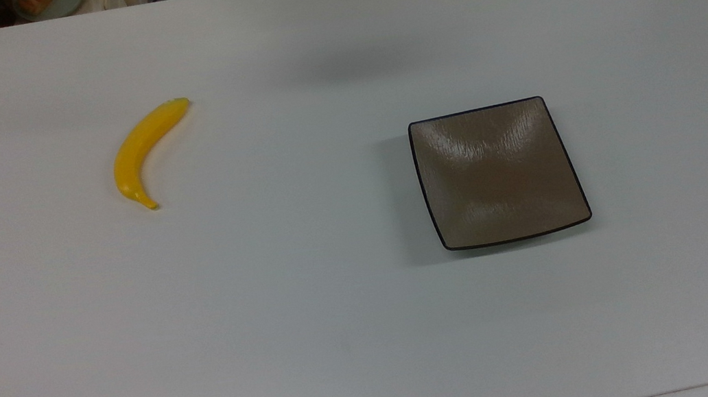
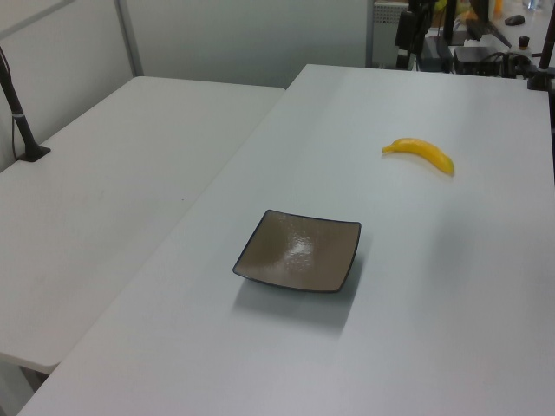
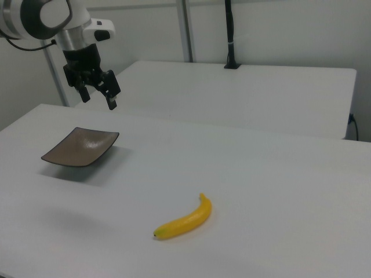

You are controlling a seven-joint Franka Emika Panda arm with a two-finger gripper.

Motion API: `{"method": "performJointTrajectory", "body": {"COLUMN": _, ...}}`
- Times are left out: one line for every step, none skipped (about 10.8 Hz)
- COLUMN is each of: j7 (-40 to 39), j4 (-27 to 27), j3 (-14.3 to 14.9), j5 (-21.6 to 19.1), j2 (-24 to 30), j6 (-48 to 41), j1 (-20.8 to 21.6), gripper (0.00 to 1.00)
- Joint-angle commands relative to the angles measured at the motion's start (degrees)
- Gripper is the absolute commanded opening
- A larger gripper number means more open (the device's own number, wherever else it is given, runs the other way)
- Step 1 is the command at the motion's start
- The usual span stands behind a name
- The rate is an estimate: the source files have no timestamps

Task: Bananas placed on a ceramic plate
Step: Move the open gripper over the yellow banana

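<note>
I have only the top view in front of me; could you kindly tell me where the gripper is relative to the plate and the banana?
Observer: In the right view the gripper hangs in the air at the right view's upper left, higher than the ceramic plate and somewhat farther from it than from the banana, which lies on the table toward the right view's lower middle.
Operator: Thank you. Are its jaws open, and is it carrying anything?
Observer: The jaws stand open, with nothing between them.
</note>
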State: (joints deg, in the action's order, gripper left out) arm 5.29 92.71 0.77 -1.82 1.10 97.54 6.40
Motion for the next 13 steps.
{"method": "performJointTrajectory", "body": {"j7": 1.03, "j4": 0.80, "j3": 0.72, "j5": -0.29, "j2": -0.04, "j6": 0.02, "j1": 0.89, "gripper": 1.00}}
{"method": "performJointTrajectory", "body": {"j7": 1.13, "j4": 0.81, "j3": 0.72, "j5": -0.28, "j2": -0.04, "j6": 0.02, "j1": 0.89, "gripper": 1.00}}
{"method": "performJointTrajectory", "body": {"j7": 1.13, "j4": 0.81, "j3": 0.72, "j5": -0.28, "j2": -0.04, "j6": -0.07, "j1": 0.89, "gripper": 1.00}}
{"method": "performJointTrajectory", "body": {"j7": 1.13, "j4": 0.81, "j3": 0.72, "j5": -0.28, "j2": -0.04, "j6": -0.07, "j1": 0.89, "gripper": 1.00}}
{"method": "performJointTrajectory", "body": {"j7": 1.13, "j4": 0.90, "j3": 0.72, "j5": -0.28, "j2": -0.04, "j6": -0.07, "j1": 0.89, "gripper": 1.00}}
{"method": "performJointTrajectory", "body": {"j7": 1.13, "j4": 1.16, "j3": 0.72, "j5": -0.20, "j2": -0.04, "j6": -0.07, "j1": 0.89, "gripper": 1.00}}
{"method": "performJointTrajectory", "body": {"j7": 0.52, "j4": 1.94, "j3": 0.72, "j5": 0.15, "j2": 0.04, "j6": 0.02, "j1": 0.89, "gripper": 1.00}}
{"method": "performJointTrajectory", "body": {"j7": -0.10, "j4": 1.95, "j3": 0.72, "j5": 1.11, "j2": -0.04, "j6": 0.02, "j1": 0.72, "gripper": 1.00}}
{"method": "performJointTrajectory", "body": {"j7": -2.63, "j4": 1.95, "j3": 0.72, "j5": 2.43, "j2": 0.04, "j6": -0.07, "j1": 0.37, "gripper": 1.00}}
{"method": "performJointTrajectory", "body": {"j7": -6.66, "j4": 2.13, "j3": 0.64, "j5": 2.61, "j2": -0.04, "j6": 0.02, "j1": -0.15, "gripper": 1.00}}
{"method": "performJointTrajectory", "body": {"j7": -9.48, "j4": 2.04, "j3": 0.72, "j5": 2.62, "j2": -0.74, "j6": 0.28, "j1": -1.20, "gripper": 1.00}}
{"method": "performJointTrajectory", "body": {"j7": -11.51, "j4": 2.04, "j3": 0.72, "j5": 2.62, "j2": -1.27, "j6": 1.76, "j1": -2.87, "gripper": 1.00}}
{"method": "performJointTrajectory", "body": {"j7": -12.14, "j4": 2.13, "j3": 0.72, "j5": 2.70, "j2": -2.15, "j6": 3.52, "j1": -4.62, "gripper": 1.00}}
